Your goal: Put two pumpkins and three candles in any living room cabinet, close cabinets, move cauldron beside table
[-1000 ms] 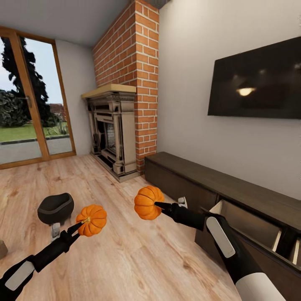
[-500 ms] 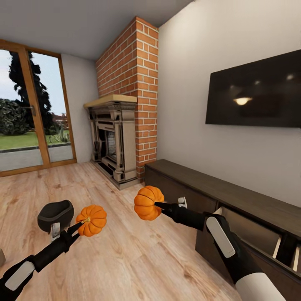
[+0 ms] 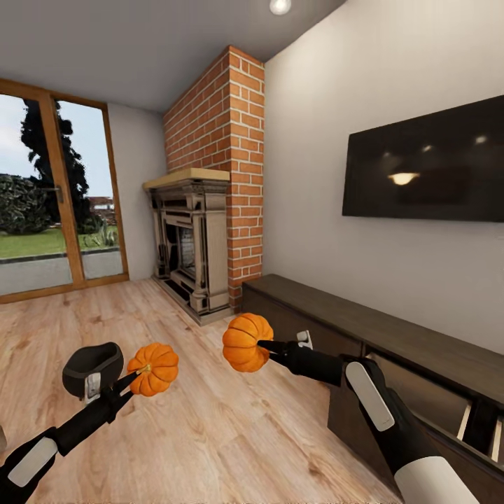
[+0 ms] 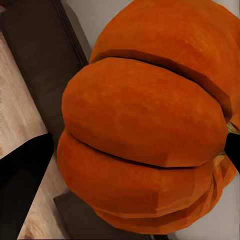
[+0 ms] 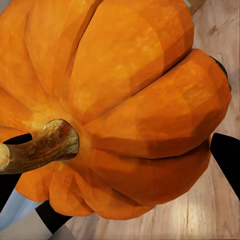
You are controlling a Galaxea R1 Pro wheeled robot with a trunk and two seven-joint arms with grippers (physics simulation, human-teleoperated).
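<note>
Left end effector (image 3: 134,381) pinching one pumpkin (image 3: 152,368) in the air above the floor (image 3: 210,427), just beside the cauldron (image 3: 91,365) standing on it; right end effector (image 3: 264,346) pinching the other pumpkin (image 3: 246,341) in the air near the front edge of the cabinet (image 3: 364,329), well short of its open drawer (image 3: 455,409). Best done, by judgement, by rolling closer and squaring up to the drawer, carrying each pumpkin over the pale inside and lowering before letting go, one arm at a time. Worth keeping both grips firm meanwhile, and the forearms off the drawer front.
</note>
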